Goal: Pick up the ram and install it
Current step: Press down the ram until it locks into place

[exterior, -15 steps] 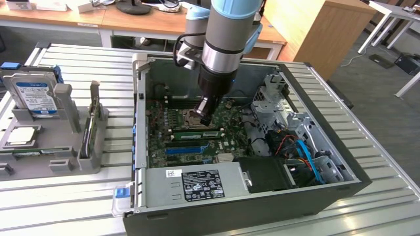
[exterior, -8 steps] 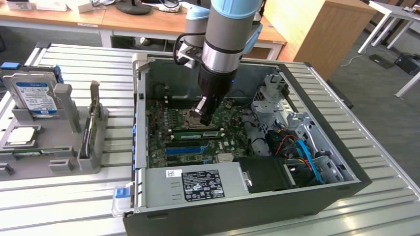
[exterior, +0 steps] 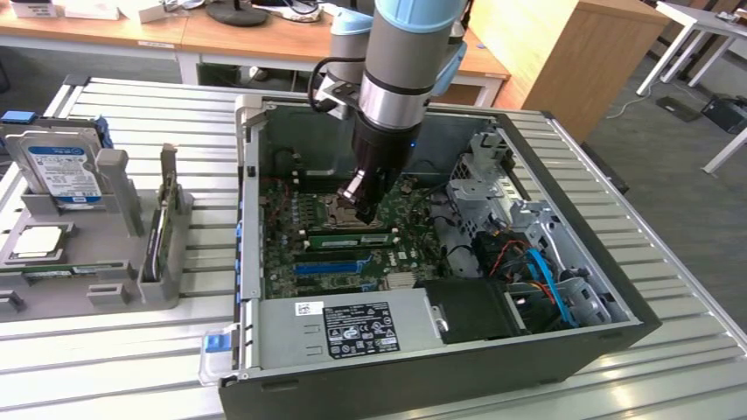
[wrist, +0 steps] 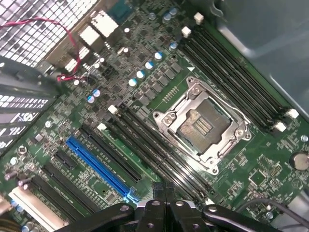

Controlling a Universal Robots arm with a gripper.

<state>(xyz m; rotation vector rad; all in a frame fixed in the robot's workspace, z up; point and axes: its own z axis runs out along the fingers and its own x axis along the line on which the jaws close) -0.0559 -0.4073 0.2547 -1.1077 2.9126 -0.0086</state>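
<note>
My gripper [exterior: 364, 214] reaches down into the open computer case [exterior: 583, 262]. It hangs just above the black memory slots [exterior: 350, 238] beside the processor socket [exterior: 338, 210]. Its fingers are shut with nothing between them. In the wrist view the gripper [wrist: 164, 192] has its dark fingertips pressed together over the memory slots [wrist: 159, 150], which look empty but for one green ram module. A slim green strip that looks like the ram [exterior: 52, 273] lies low in the grey holder [exterior: 117, 289] at the exterior view's left, far from the gripper.
The holder also carries a silver hard drive with a blue label [exterior: 59, 166], a square chip [exterior: 35, 242] and an upright card [exterior: 164, 210]. Inside the case are a blue expansion slot [wrist: 99, 166], the power supply [exterior: 350, 328], a drive cage [exterior: 478, 184] and cables [exterior: 537, 271].
</note>
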